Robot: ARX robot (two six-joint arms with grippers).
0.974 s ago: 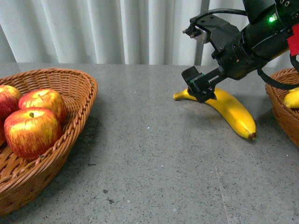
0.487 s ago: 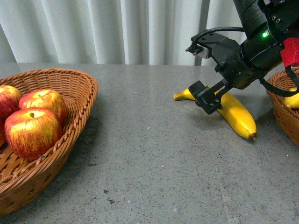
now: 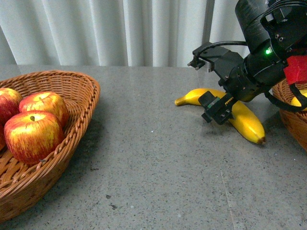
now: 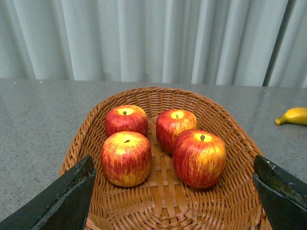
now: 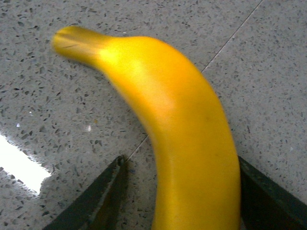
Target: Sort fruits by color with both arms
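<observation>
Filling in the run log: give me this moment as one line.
right gripper: open, astride banana on table | left gripper: open, above apple basket | four apples binned

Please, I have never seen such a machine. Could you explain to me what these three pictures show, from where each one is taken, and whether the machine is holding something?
This is a robot with two arms, each ending in a two-fingered gripper. The front picture is taken from the robot's body. It shows a grey speckled table, a brown woven basket with red and yellow apples, and a long yellow banana lying on the table.

The black right gripper is lowered over that banana. Its wrist camera shows its dark fingers open on both sides of the banana, not yet closed on it.

The left wrist picture looks past the open left gripper at four apples in the basket. It holds nothing.

Another basket stands at the right edge.
</observation>
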